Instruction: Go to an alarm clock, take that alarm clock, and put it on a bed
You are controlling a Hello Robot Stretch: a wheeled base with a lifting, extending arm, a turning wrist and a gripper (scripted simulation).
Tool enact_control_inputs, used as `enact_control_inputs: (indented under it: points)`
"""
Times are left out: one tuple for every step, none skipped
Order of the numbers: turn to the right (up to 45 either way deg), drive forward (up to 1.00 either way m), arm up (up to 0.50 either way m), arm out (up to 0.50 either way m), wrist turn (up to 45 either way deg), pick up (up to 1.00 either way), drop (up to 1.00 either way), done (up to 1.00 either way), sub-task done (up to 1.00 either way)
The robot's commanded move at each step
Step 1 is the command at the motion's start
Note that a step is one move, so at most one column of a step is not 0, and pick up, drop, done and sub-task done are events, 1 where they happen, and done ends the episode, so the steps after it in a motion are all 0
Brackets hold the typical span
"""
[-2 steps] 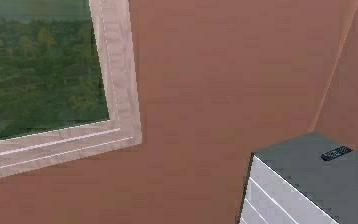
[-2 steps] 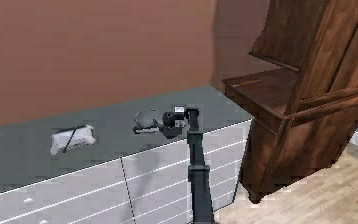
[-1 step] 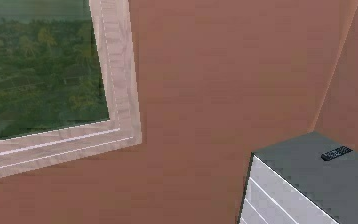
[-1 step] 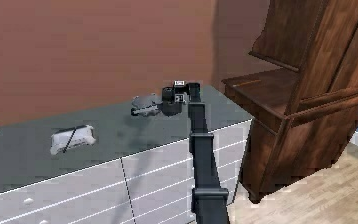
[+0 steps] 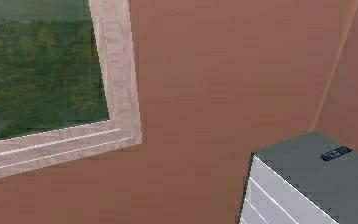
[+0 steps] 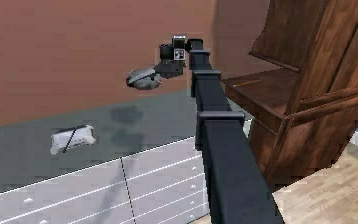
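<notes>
The dark square-bar arm (image 6: 219,140) stretches toward 11 o'clock above a grey-topped white-drawered dresser (image 6: 167,125). Its gripper (image 6: 157,70) holds a small grey rounded object (image 6: 140,79), which hangs at the gripper's 8 o'clock, clear of the dresser top.

We're seeing the window (image 5: 47,70) getting cut by the forward view's top & left edges, the dresser (image 5: 297,165) by its bottom & right. A small dark item (image 5: 336,153) on top is looking too small to ID. In the arm side view, 1 grey blob (image 6: 140,78) at the gripper (image 6: 155,73) is reading too small to name; the wooden cabinet (image 6: 307,70) is running off top & right.
</notes>
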Motion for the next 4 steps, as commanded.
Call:
enact_control_inputs:
  points:
    - [0.0, 0.0, 0.0, 0.0, -45.0, 0.0, 0.0, 0.0, 0.0]
    - [0.0, 0.0, 0.0, 0.0, -45.0, 0.0, 0.0, 0.0, 0.0]
    - [0.0, 0.0, 0.0, 0.0, -3.0, 0.0, 0.0, 0.0, 0.0]
    - [0.0, 0.0, 0.0, -0.48, 0.0, 0.0, 0.0, 0.0, 0.0]
